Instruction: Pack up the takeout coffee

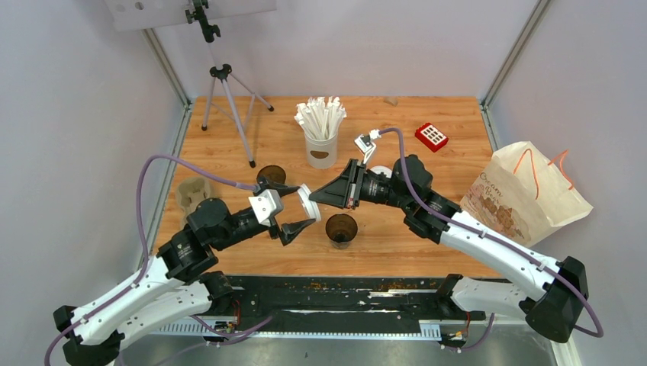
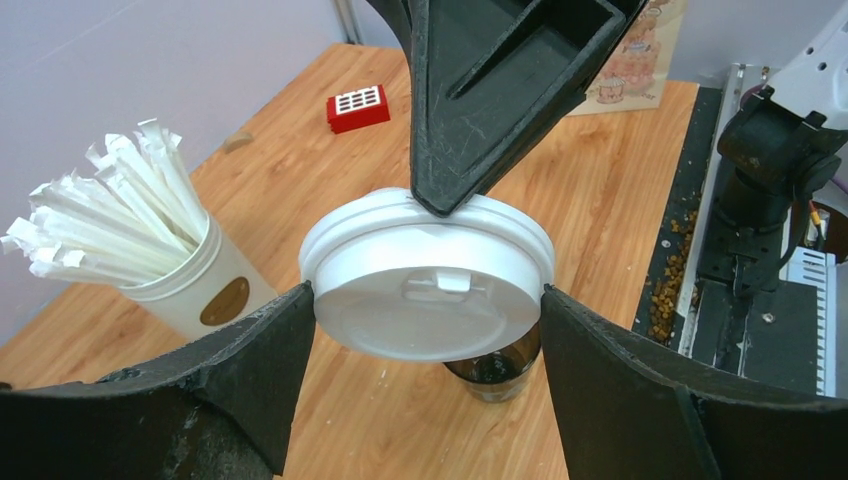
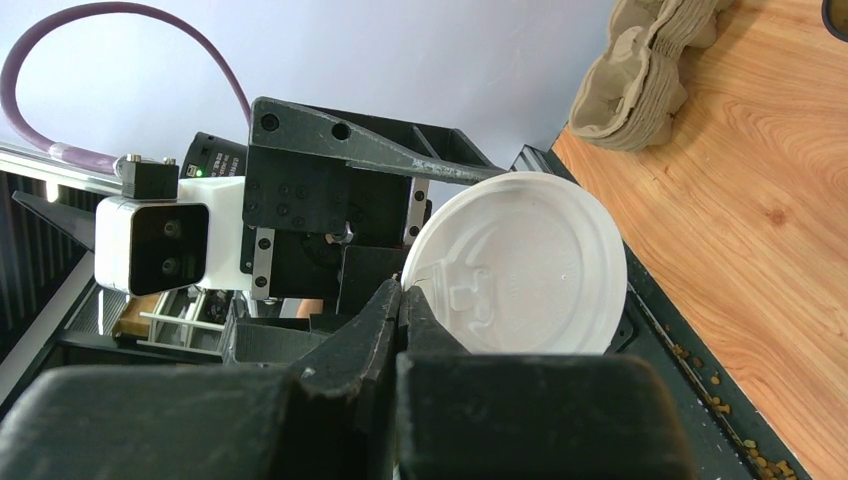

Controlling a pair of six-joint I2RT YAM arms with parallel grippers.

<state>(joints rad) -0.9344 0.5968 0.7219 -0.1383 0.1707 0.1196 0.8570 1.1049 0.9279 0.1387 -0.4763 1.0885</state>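
A round white lid (image 1: pixel 306 200) hangs in the air between both grippers. In the left wrist view the lid (image 2: pixel 430 275) spans my left gripper (image 2: pixel 428 300), whose two black fingers touch its opposite edges. My right gripper (image 1: pixel 314 197) is shut, and its tip (image 2: pixel 445 205) pinches the lid's far rim. The right wrist view shows the lid (image 3: pixel 525 260) nearly face-on, its rim at my closed right gripper (image 3: pixel 403 290). One lidless dark brown cup (image 1: pixel 341 229) stands on the table just below the lid (image 2: pixel 495 375). A second open brown cup (image 1: pixel 271 175) stands behind my left gripper.
A white cup of paper-wrapped sticks (image 1: pixel 322 141) stands at the back centre, with a red box (image 1: pixel 431 136) to its right. A paper bag (image 1: pixel 526 194) lies at the right edge. The beige pulp carrier (image 1: pixel 191 194) sits at the left, behind it a tripod (image 1: pixel 229 107).
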